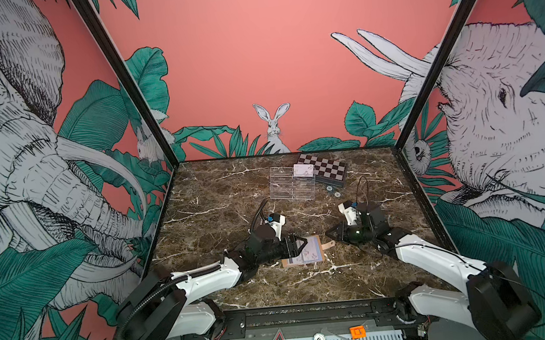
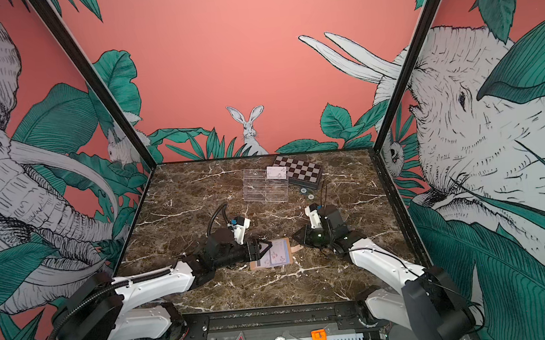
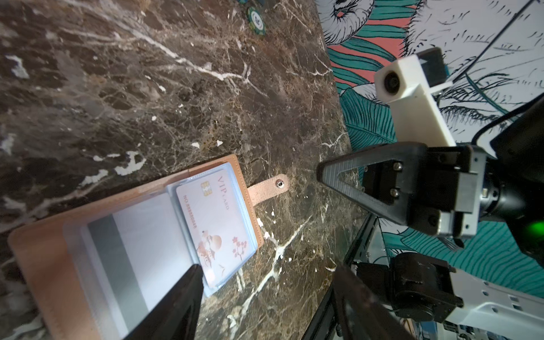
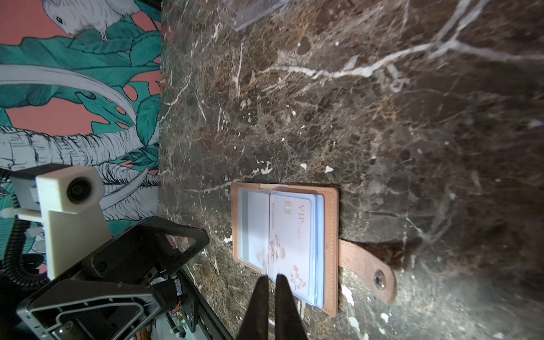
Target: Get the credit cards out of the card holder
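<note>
Closest to the left wrist camera, one black finger (image 3: 179, 303) of the left jaws lies over the small tan leather-like card holder (image 3: 38, 259). It rests spread open and flat on the dark brown marble-patterned tabletop (image 3: 117, 88), in the front half between the two arms.

The left jaws stand apart and hold nothing. One finger is over the left page and its mate is out over bare tabletop, so the lower end of the white credit card printed "VIP" (image 3: 217, 223) falls between them. That spread reads as a set-up for pinching this card's free end. Whether the near finger presses the sleeve or only hovers above it, I cannot tell from here. A second white card (image 3: 123, 265), turned to show its dark stripe, sits in the pale bluish sleeve of the left page.

The pinkish snap strap tab (image 3: 268, 188) points toward the right arm (image 1: 433, 254). The right jaws are shut to a narrow point on nothing, hanging beside the tab and apart from the holder. Closed like that, they would suit nudging a card from its sleeve or pinning the cover.

At the back, another white card (image 1: 303, 169) stands in a clear acrylic compartment tray (image 1: 291, 191). By my reading the job is partly done, with at least two cards to come out.
</note>
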Available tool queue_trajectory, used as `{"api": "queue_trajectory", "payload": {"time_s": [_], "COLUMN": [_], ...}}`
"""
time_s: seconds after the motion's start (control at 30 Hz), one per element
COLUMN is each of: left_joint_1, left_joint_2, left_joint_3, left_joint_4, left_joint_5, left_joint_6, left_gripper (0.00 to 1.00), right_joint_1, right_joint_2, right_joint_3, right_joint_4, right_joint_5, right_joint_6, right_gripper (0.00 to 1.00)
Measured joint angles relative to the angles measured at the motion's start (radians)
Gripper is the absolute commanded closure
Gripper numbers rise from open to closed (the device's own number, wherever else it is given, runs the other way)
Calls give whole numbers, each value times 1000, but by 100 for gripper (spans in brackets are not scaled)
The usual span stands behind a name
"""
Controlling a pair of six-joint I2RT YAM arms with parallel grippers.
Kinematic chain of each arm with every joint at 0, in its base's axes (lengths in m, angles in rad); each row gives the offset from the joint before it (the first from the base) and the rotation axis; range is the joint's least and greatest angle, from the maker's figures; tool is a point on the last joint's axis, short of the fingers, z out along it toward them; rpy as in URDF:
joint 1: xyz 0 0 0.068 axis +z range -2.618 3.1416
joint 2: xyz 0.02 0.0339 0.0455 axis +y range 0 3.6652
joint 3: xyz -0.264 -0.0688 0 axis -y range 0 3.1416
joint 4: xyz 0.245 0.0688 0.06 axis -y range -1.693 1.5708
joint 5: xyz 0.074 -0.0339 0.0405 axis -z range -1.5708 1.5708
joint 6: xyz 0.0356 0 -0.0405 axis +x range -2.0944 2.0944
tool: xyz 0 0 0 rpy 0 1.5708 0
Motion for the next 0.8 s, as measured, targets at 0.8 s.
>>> {"api": "queue_trajectory", "payload": {"time_s": [0.8], "left_joint_1": [-1], "left_joint_2": [201], "left_joint_3": [-79], "left_joint_4": [198], "left_joint_5": [11], "left_joint_6": [-251], "left_gripper": [54], "right_joint_1": [115], "right_joint_2": [293], "right_joint_3": [0], "right_joint_4": [156], "right_joint_5": [60], "right_joint_6": [2], "right_gripper": [99]}}
